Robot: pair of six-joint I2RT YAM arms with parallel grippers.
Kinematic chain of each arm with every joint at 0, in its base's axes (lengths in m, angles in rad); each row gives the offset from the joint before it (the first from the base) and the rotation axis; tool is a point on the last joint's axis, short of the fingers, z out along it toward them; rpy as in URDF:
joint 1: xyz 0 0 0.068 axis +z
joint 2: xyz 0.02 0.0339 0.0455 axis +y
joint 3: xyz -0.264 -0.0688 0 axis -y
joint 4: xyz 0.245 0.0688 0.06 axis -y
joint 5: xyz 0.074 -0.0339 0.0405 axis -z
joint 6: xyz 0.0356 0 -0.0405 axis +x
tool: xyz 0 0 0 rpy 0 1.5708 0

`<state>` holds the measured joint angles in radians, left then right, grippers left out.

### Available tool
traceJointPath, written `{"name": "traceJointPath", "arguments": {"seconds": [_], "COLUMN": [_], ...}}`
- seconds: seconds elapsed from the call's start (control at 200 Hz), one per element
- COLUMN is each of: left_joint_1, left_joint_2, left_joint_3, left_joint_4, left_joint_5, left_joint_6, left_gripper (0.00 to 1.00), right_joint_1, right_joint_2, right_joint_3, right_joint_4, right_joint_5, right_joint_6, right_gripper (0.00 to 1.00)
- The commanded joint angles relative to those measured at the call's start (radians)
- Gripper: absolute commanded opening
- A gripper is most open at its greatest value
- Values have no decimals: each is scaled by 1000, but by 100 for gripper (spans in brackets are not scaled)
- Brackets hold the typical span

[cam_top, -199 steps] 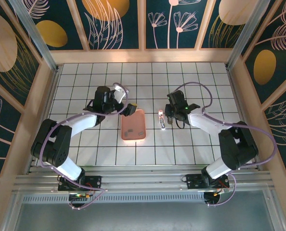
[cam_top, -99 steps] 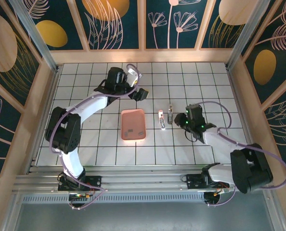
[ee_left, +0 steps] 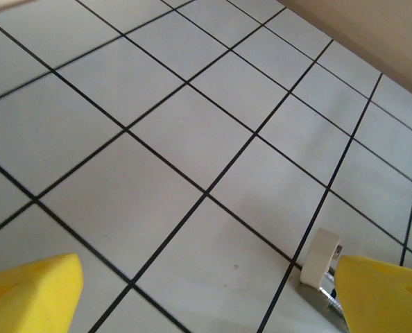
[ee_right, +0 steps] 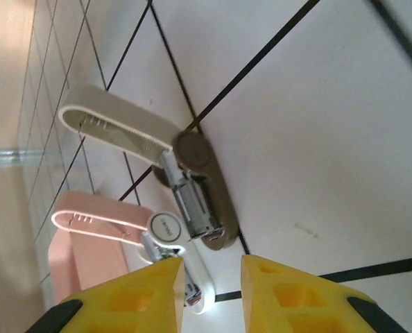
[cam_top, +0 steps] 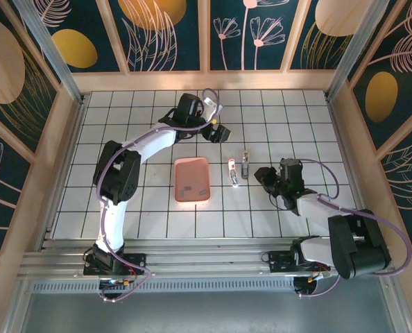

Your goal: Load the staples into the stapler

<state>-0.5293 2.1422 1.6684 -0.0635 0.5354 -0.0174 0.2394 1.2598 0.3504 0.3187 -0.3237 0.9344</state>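
The pink-and-white stapler [cam_top: 232, 172] lies opened on the tiles just right of the salmon tray [cam_top: 179, 175]. In the right wrist view its pink lid [ee_right: 98, 225] stands up over the white base [ee_right: 204, 276]. Faint small grey strips, the staples [cam_top: 187, 186], lie in the tray. My right gripper [cam_top: 263, 175] hovers right of the staplers, open [ee_right: 213, 267], nothing held. My left gripper [cam_top: 221, 132] is behind the stapler, open [ee_left: 206, 277] and empty. A cream-white stapler end [ee_left: 319, 256] with silvery metal shows beside its right finger [ee_left: 383, 291]; I cannot tell which stapler.
A second opened stapler [cam_top: 245, 164], with a grey-brown base [ee_right: 207, 182] and pale lid [ee_right: 116, 119], lies right beside the pink one. Wooden walls [cam_top: 206, 81] enclose the white tiled floor [cam_top: 296, 125].
My left gripper has swung from the tray's far end to the right and farther back. My right gripper has drawn back right and nearer, leaving the grey-brown stapler on the tiles.
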Motion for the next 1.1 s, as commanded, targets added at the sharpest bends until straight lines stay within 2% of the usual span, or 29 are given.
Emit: {"name": "traceJointPath", "arguments": {"seconds": [0.0, 0.16, 0.3, 0.666, 0.876, 1.096], "left_joint_1": [-16, -26, -30, -31, -32, -37], "left_joint_2": [58, 126, 152, 144, 158, 158], "left_joint_3": [71, 131, 162, 145, 130, 107], "left_joint_4": [18, 57, 22, -254, -283, -276], "left_joint_5": [77, 110, 89, 59, 107, 166], "left_joint_6": [-77, -156, -207, -113, -105, -105], "left_gripper": [92, 91, 90, 88, 87, 85], "right_joint_1": [-12, -14, -19, 53, 120, 159], "right_joint_2": [83, 170, 179, 112, 114, 183], "right_joint_3": [-2, -46, -49, -58, -48, -36], "right_joint_4": [104, 238, 265, 183, 146, 199], "right_joint_5": [-129, -190, -207, -147, -112, -109], "right_joint_6": [60, 128, 132, 173, 192, 203], "right_gripper": [27, 26, 27, 27, 26, 24]}}
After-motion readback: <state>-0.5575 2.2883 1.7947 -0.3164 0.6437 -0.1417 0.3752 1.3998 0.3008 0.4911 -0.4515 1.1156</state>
